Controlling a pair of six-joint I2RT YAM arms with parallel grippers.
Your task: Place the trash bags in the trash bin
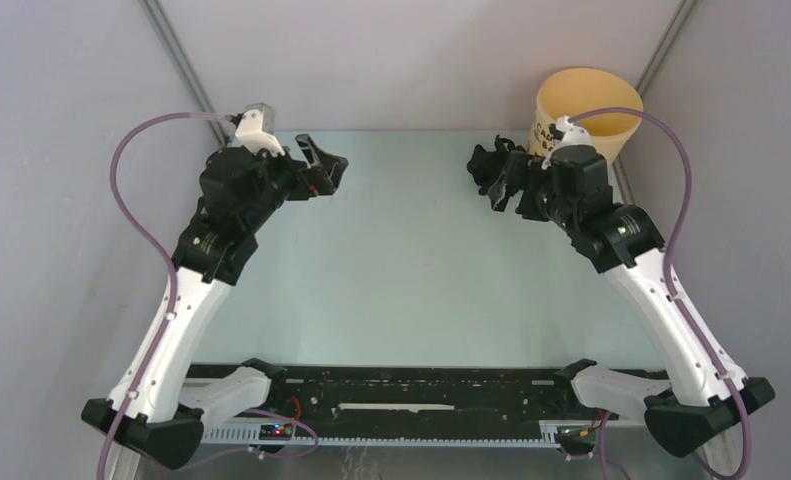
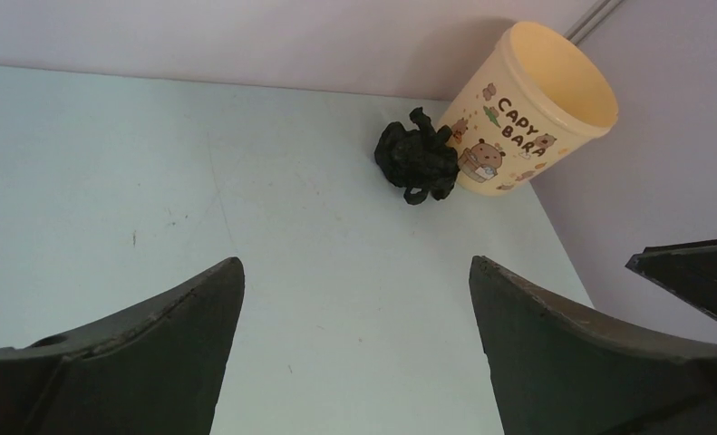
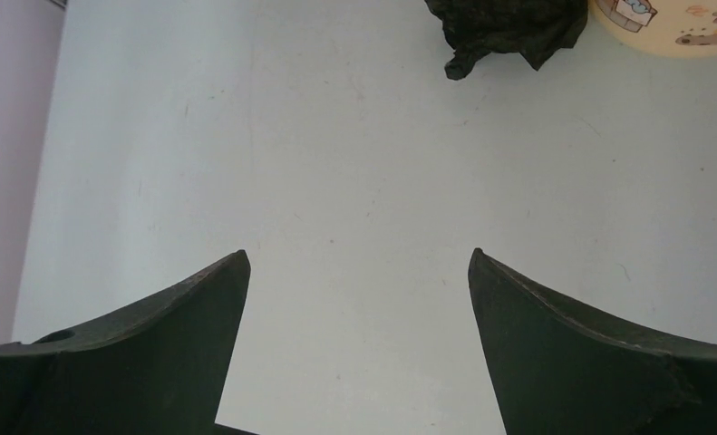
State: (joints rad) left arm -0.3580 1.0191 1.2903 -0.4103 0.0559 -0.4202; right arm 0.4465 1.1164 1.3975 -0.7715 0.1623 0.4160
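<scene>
The pale desk (image 1: 401, 270) carries the trash bin (image 2: 536, 109) at its far right corner, with the crumpled trash bag (image 2: 417, 161) against the bin's left side.

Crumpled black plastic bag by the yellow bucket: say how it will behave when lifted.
The crumpled black plastic bag looks thin and crinkled, so it is probably floppy and light. Loosely balled, it may unfurl and dangle. Its smooth film could slip from the jaws.

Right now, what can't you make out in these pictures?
- Left wrist view: floor of the bin, hidden by its wall.
- Right wrist view: bag and bin cut off by the top edge.
- Top view: bag lost against the black right hand; arm covers the bin's base.
</scene>
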